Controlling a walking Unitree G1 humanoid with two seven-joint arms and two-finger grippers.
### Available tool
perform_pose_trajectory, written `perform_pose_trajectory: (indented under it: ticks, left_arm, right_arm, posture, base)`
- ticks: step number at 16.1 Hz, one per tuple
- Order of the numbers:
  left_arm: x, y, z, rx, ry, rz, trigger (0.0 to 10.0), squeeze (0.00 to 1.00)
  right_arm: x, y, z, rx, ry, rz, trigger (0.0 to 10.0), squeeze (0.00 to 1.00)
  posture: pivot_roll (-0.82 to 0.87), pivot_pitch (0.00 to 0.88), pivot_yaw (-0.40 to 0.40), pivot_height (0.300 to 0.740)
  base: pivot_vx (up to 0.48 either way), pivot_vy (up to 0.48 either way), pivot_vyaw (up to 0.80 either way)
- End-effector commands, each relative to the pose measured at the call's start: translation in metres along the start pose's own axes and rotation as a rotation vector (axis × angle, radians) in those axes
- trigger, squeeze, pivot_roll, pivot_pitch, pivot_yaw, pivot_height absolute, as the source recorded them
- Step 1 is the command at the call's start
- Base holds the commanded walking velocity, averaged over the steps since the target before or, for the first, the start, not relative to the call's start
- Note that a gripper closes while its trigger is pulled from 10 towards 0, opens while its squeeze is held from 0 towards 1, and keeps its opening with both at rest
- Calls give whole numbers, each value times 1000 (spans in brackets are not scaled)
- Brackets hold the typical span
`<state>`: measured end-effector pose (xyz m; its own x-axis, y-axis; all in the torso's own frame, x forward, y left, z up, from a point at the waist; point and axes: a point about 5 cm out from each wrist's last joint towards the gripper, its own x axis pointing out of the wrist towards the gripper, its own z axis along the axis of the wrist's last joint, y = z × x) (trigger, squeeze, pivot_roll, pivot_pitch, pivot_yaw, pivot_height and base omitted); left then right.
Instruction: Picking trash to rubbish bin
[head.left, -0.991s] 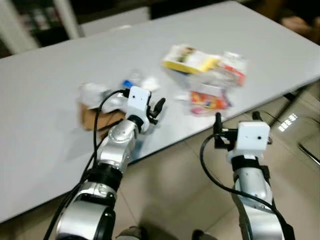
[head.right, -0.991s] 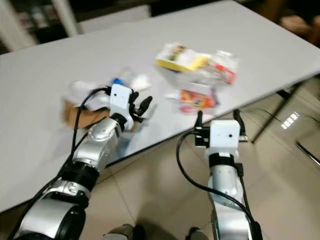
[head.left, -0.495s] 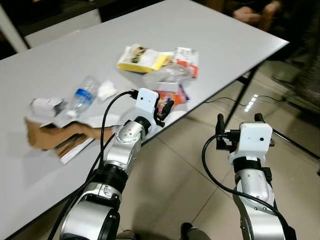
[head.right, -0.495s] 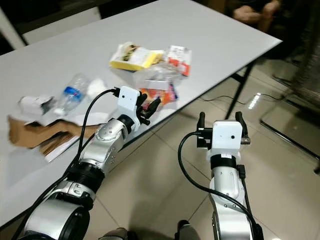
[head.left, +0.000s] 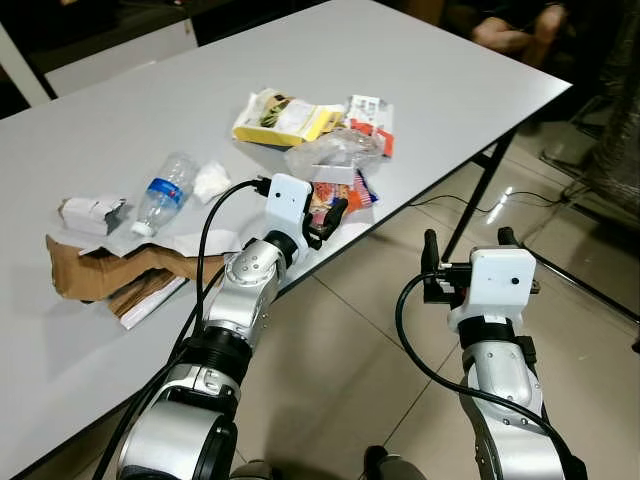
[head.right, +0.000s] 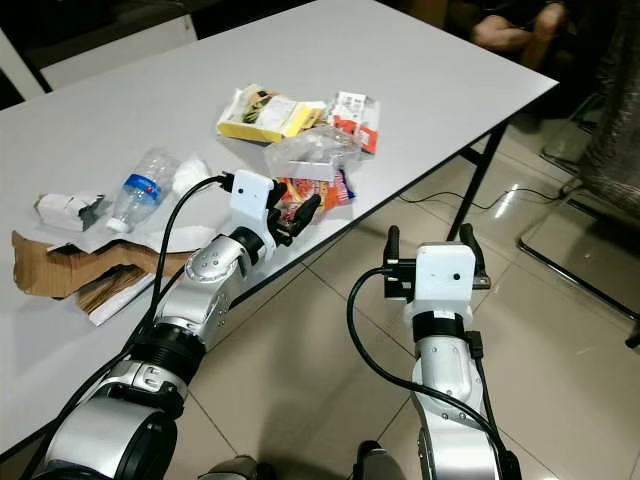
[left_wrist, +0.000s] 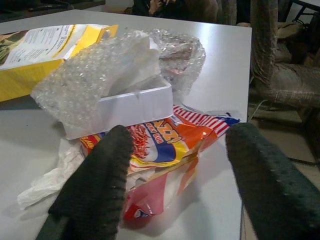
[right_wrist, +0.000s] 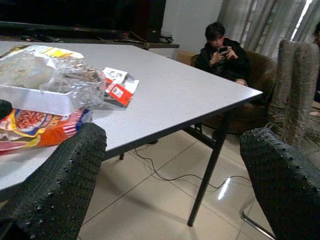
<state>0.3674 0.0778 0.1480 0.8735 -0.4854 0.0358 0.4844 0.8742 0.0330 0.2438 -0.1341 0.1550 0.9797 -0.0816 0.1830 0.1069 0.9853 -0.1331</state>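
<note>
Trash lies on a white table (head.left: 450, 70): a colourful snack bag (head.left: 345, 193) at the front edge, bubble wrap over a white tray (head.left: 335, 150), a yellow box (head.left: 285, 115), a red-and-white packet (head.left: 370, 110), a plastic bottle (head.left: 165, 190), a crumpled tissue (head.left: 212, 182), a small white box (head.left: 90, 212) and torn brown cardboard (head.left: 110, 272). My left gripper (head.left: 322, 215) is open just short of the snack bag (left_wrist: 165, 145), which lies between its fingers (left_wrist: 100, 190). My right gripper (head.left: 466, 240) is open and empty, above the floor to the right of the table.
The table's dark leg (head.left: 470, 200) stands on a tiled floor (head.left: 360, 380) beyond my right gripper. A person (right_wrist: 222, 50) sits on a sofa beyond the table's far corner. A cable (head.left: 440, 200) runs across the floor under the table.
The camera has swung and steadied, so the whole scene has shifted. My left gripper now sits closer to the snack bag at the table's edge. The right gripper stays open over the floor.
</note>
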Motion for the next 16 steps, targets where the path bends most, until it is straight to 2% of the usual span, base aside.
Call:
perform_pose_trajectory:
  ticks: [1,6,9,13,15,16]
  left_arm:
    - [0,0,0,2,1,-17,10000,1000]
    - [0,-1,-3,15,11,-45,10000,1000]
    - [3,1,3,18,-4,-42,10000,1000]
    - [7,3,5,41,9,-47,10000,1000]
    - [9,-1,3,63,30,-77,10000,1000]
    - [10,-2,3,69,33,-78,10000,1000]
  right_arm:
    - [-3,0,4,10,-11,4,10000,0]
    - [-5,0,-1,27,25,-5,10000,0]
    - [-11,1,-15,55,104,-20,10000,0]
    - [-22,5,-25,83,184,8,10000,0]
    - [-25,14,-24,159,194,70,10000,0]
    - [-26,17,-21,166,183,104,10000,0]
  posture:
    - [89,139,57,740]
    - [87,149,61,740]
    - [84,162,71,740]
    - [75,174,84,740]
    - [69,180,92,740]
    - [65,183,94,740]
  base:
    - [0,0,0]
    - [0,0,0]
    - [0,0,0]
    - [0,0,0]
    - [0,0,0]
    - [0,0,0]
